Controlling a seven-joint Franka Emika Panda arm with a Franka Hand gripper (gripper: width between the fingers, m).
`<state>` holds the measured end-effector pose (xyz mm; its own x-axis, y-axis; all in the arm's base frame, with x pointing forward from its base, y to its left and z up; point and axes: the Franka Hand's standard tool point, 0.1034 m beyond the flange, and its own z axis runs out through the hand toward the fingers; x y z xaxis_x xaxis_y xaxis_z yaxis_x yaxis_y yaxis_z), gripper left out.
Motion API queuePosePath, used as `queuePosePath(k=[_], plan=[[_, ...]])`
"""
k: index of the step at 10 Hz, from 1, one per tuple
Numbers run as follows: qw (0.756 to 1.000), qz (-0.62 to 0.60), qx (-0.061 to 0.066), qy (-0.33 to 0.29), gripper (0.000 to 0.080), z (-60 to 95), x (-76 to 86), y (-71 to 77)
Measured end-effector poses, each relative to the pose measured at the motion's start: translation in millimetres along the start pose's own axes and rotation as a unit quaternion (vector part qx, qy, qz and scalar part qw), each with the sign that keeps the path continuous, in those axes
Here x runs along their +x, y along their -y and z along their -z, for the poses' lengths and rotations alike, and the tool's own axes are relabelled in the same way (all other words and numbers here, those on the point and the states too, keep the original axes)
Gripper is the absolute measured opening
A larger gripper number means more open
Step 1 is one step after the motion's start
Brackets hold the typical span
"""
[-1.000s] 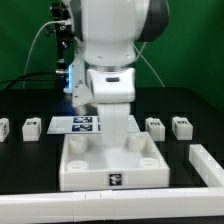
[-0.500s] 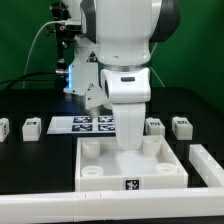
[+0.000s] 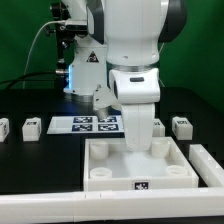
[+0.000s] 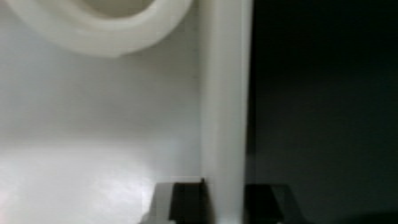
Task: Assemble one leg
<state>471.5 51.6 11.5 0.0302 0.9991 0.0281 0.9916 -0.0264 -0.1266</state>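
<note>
Sliding toward three o'clock in the exterior view, the tray point(image 3: 110, 182) and the arm with it now sit well right of where they were a second ago, and the tray's right wall has come near the white rail point(image 3: 207, 165) at the worktop's point(image 3: 30, 165) three o'clock edge.

The pincer point(image 3: 140, 142) is closed on the tray's far wall. The wrist view shows that wall point(image 4: 222, 100) running straight between the two dark fingertips point(image 4: 180, 203), with one round corner socket point(image 4: 125, 20) just beside it, empty.

Outward from there, the marker board point(image 3: 88, 123) lies flat at about ten o'clock from the pincer. Two legs stand loose on the worktop at two o'clock, near the tray's far right corner but not touching it. A third leg point(image 3: 32, 127) and a fourth leg point(image 3: 4, 128) stand well apart at nine o'clock.

By my reading the job is at an early stage. The tray is only being set in place, every socket I can see is bare, and no leg has been lifted. Fetching one leg, seating it in a socket and fixing it there are all yet to do.
</note>
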Motion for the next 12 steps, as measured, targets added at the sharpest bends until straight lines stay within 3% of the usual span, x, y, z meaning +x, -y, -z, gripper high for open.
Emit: queuePosePath(k=[6, 10, 11, 12], plan=[[1.0, 0.01, -0.005, -0.007, 0.0077, 1.5, 23.5, -13.9], [1.0, 0.006, -0.003, -0.006, 0.0076, 1.9, 21.5, -16.8], [1.0, 0.005, -0.004, -0.006, 0.0165, 2.2, 20.4, -17.1], [1.0, 0.004, -0.005, -0.006, 0.0165, 3.5, 20.2, -17.6]])
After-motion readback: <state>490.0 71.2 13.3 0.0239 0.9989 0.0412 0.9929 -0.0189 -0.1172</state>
